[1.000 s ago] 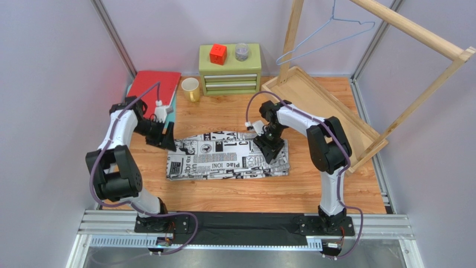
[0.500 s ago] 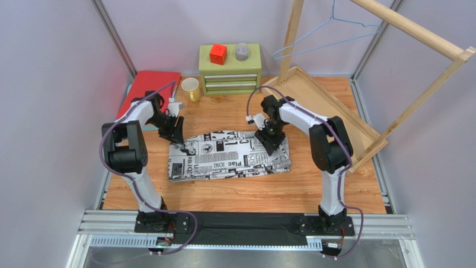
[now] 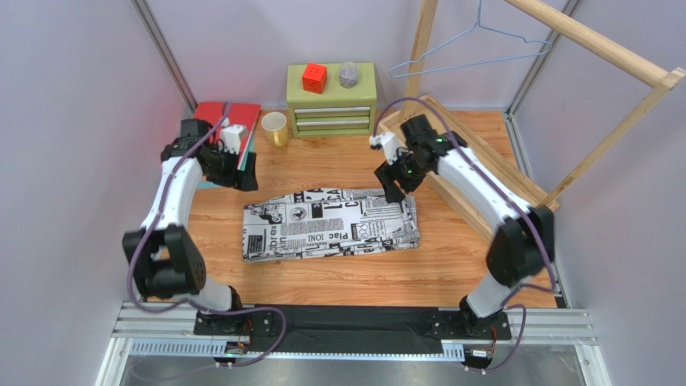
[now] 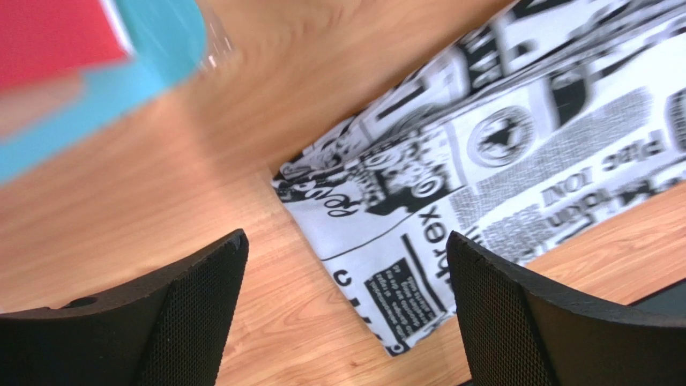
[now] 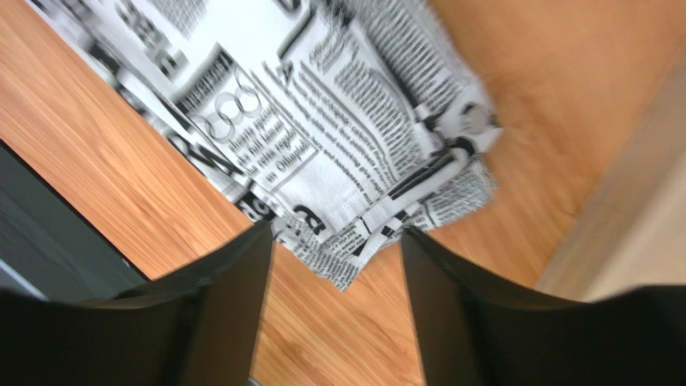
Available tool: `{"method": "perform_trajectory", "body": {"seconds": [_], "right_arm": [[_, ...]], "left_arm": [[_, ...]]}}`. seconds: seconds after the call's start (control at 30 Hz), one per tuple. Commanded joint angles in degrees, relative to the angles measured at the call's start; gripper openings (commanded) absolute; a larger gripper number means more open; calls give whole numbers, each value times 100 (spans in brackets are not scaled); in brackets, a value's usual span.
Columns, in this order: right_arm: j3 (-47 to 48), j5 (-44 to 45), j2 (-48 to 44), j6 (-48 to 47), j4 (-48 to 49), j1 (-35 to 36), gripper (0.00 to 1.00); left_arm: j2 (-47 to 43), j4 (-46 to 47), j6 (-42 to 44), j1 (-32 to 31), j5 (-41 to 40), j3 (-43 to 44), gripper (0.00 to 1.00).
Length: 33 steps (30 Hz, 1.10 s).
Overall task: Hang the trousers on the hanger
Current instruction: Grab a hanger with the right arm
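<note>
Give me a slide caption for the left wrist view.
Open left fingers frame a corner of the folded newsprint trousers on the wooden table, red and teal books blurred at top left.

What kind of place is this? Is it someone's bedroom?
Probably a robot test booth, not a bedroom: two white-and-black robot arms bolted to a metal rail, plain pale walls, and practice props like newspaper-print cloth trousers and a thin blue-grey wire hanger.

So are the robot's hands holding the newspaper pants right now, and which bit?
No, nothing is held. The left gripper and the right gripper both hang open, and the trousers lie folded flat below them, untouched.
</note>
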Motion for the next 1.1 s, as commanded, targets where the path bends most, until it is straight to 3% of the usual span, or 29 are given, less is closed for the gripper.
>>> {"method": "perform_trajectory", "body": {"seconds": [0.0, 0.1, 0.13, 0.27, 0.37, 0.6, 0.77, 1.07], "right_arm": [[106, -235, -2117, 1192, 795, -104, 78], [62, -129, -2673, 1959, 1313, -393, 95], [27, 27, -2980, 2649, 1723, -490, 100], [-9, 1389, -3431, 3849, 2754, -605, 100], [298, 2444, -3212, 4544, 3256, -684, 84], [834, 3122, -2290, 4932, 4591, -913, 80], [1370, 3500, -1648, 5388, 4909, -1141, 79], [1986, 3290, -628, 6627, 5454, -1511, 78]], "left_arm": [[-1411, 292, -572, -4, 712, 604, 100], [-1921, 705, -1143, -4, 721, 727, 100], [-2027, 819, -1319, -3, 634, 736, 100], [-2536, 1653, -2233, -12, 247, 639, 100], [-2739, 2127, -2680, -12, 28, 596, 100], [-2968, 3044, -3701, -4, 44, 235, 100], [-2985, 2886, -3817, -4, 115, 253, 100], [-3161, 2939, -3773, -4, 176, 24, 100]]}}
